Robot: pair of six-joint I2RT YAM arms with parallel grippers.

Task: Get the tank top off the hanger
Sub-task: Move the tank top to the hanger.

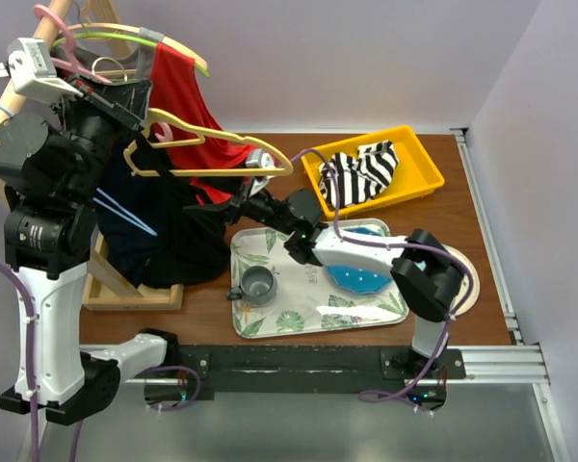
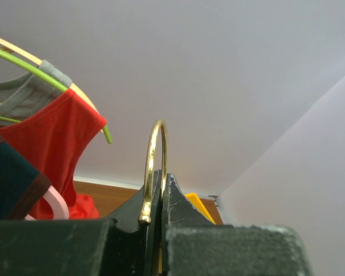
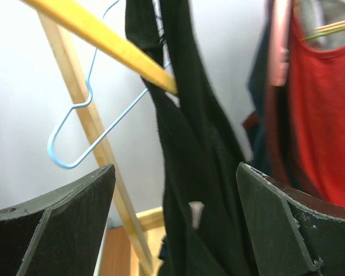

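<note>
A black tank top [image 1: 173, 241] hangs from a yellow hanger [image 1: 233, 144] at the left of the table. My left gripper [image 1: 135, 123] is shut on the hanger's gold hook [image 2: 152, 161], holding it up; in the left wrist view the gripper [image 2: 163, 178] has the hook pinched between its jaws. My right gripper [image 1: 219, 207] is open at the tank top's right side. In the right wrist view the gripper [image 3: 175, 165] has the black fabric [image 3: 195, 172] hanging between its spread jaws, under the yellow hanger arm [image 3: 103, 43]. I cannot tell whether the fingers touch the fabric.
A wooden clothes rack [image 1: 135, 294] stands at left with a red garment [image 1: 178, 91] on a green hanger and a blue wire hanger [image 3: 75, 138]. A leaf-patterned tray [image 1: 270, 327] holds a grey cup [image 1: 258, 284]. A yellow bin [image 1: 419, 178] holds striped cloth [image 1: 361, 173].
</note>
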